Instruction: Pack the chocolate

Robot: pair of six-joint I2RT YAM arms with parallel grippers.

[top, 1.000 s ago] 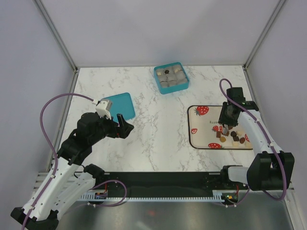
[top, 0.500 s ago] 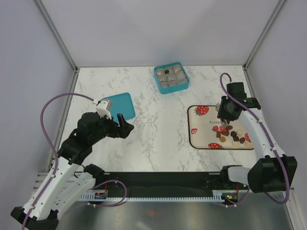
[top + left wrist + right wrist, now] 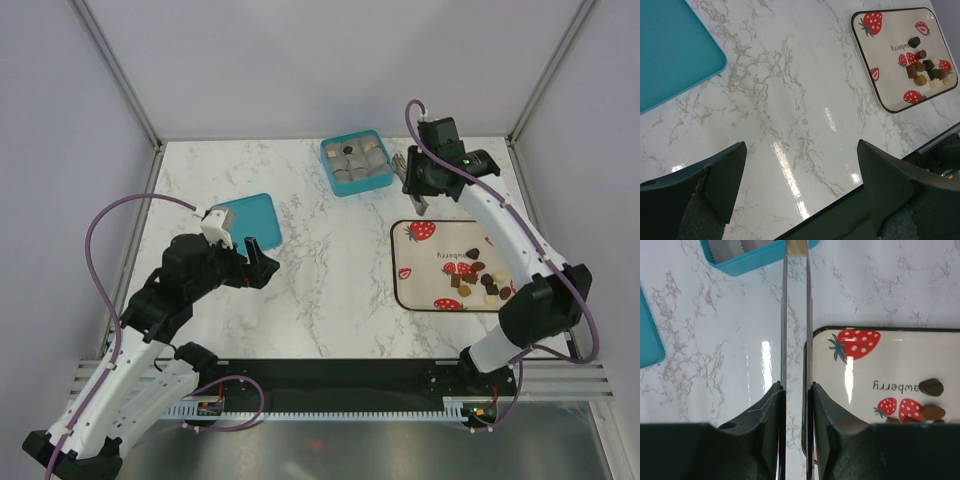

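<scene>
Nearly closed right tool (image 3: 797, 244) pinches pale chocolate (image 3: 797, 248); left tool (image 3: 800, 145) gaping.

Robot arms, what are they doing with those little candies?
The right pincer hangs near the teal box, nipping what looks like one pale chocolate in its thin tips, ready to pack it. Most other chocolates wait on the strawberry tray. The left pincer is open and holds nothing, over the table.

Robot lab cell: plain white walls (image 3: 330, 60), aluminium frame (image 3: 116, 70), marble-print table (image 3: 330, 280).
</scene>
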